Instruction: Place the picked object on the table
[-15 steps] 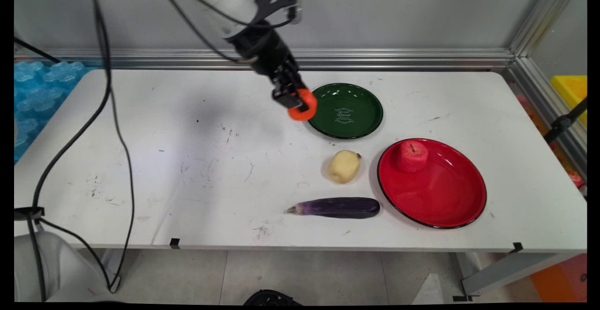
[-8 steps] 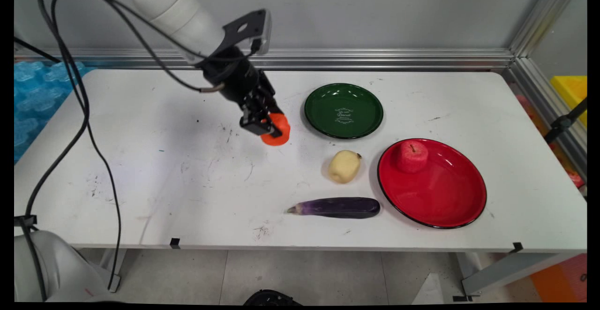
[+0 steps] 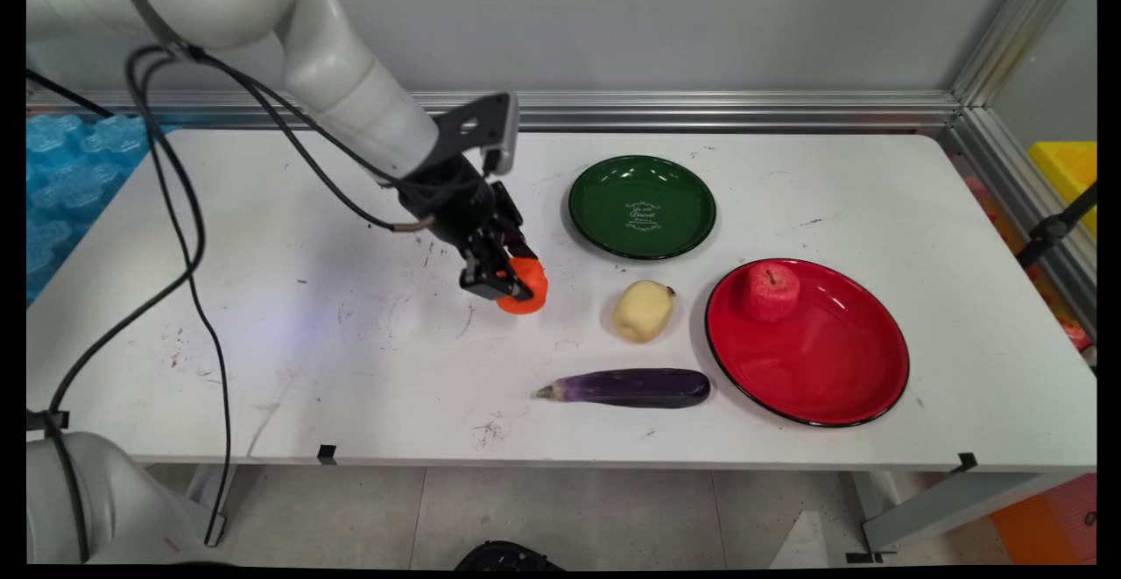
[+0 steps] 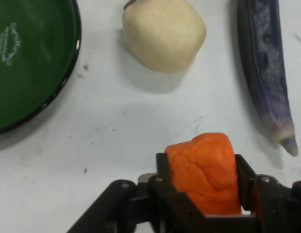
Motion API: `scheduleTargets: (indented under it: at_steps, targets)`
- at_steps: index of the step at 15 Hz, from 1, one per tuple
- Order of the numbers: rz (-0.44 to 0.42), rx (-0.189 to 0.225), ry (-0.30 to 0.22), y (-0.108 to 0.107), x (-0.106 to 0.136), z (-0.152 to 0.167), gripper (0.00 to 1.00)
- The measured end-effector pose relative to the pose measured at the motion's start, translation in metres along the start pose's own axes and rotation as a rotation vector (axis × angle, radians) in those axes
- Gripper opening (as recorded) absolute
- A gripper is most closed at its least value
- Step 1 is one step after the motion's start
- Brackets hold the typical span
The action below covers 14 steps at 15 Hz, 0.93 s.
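White desk point(image 3: 263, 369), scuffed with dark marks, set against a grey wall with an aluminium rail along its far edge; blue bubble-textured sheet point(image 3: 61, 176) beyond the desk's left end. Arm enters from upper left, black cables hanging from it. Claw point(image 3: 508, 281) sits low over the desk's middle, angled down and to the right, fingers closed on an orange lump point(image 3: 525, 285) of soft, dough-like look. Hand view: the orange lump point(image 4: 205, 170) is pinched between the two black fingers point(image 4: 162, 167), one on each side, and bulges above them. The lump is held clear of the desk. Green plate point(image 3: 642, 206) lies to the right and farther back from the claw, with pale lettering at its centre. Pale yellow potato-like piece point(image 3: 643, 310) lies just right of the claw, between the green plate and the purple eggplant point(image 3: 626, 387). Eggplant lies on its side near the front edge, pale tip pointing left. Red plate point(image 3: 823, 360) with black rim stands right of the potato and eggplant, apart from both; a red apple point(image 3: 771, 290) sits upright on its far-left part, stem up. Hand view shows the green plate's rim point(image 4: 68, 73), the potato piece point(image 4: 165, 34) and the eggplant point(image 4: 264, 58) ahead of the fingers.
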Motion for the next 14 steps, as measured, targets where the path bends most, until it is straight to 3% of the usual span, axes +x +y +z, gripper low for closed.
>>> scheduleTargets:
  at_steps: [9,10,14]
  targets:
    - [0.039,-0.007,0.007,-0.016,0.001,0.062,0.00]
    - [0.044,-0.008,0.010,-0.018,0.001,0.065,1.00]
    - [0.073,-0.014,0.028,-0.021,0.001,0.067,1.00]
